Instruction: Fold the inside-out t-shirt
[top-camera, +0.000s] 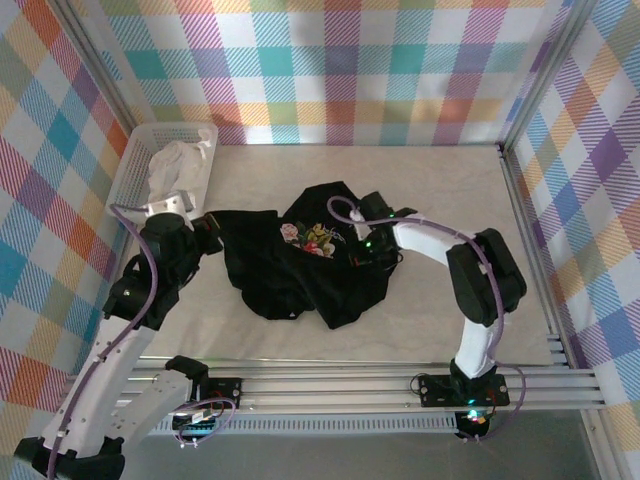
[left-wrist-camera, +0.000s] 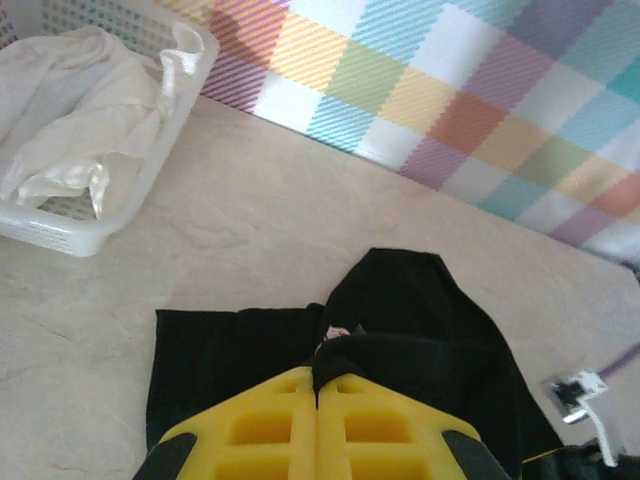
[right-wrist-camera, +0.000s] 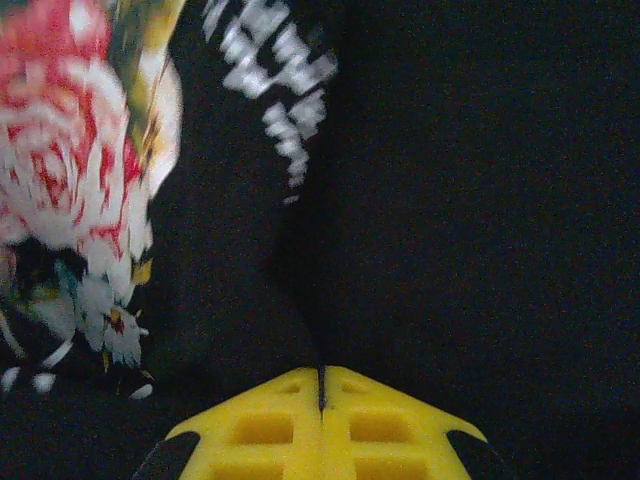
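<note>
The inside-out t-shirt (top-camera: 300, 270) lies crumpled in the middle of the table, black, with a flower print and white lettering (right-wrist-camera: 275, 80) showing. My left gripper (top-camera: 212, 232) is at the shirt's left edge. Its yellow fingers (left-wrist-camera: 260, 430) are shut, pinching a fold of the black fabric (left-wrist-camera: 420, 320). My right gripper (top-camera: 358, 250) rests on the shirt's right part, beside the print. In the right wrist view its fingers (right-wrist-camera: 260, 430) are shut on a thin ridge of black cloth (right-wrist-camera: 480, 200).
A white basket (top-camera: 135, 165) holding a white cloth (top-camera: 180, 165) stands at the back left, close behind my left arm. Checked walls enclose the table on three sides. Bare tabletop (top-camera: 440, 180) runs behind and to the right of the shirt.
</note>
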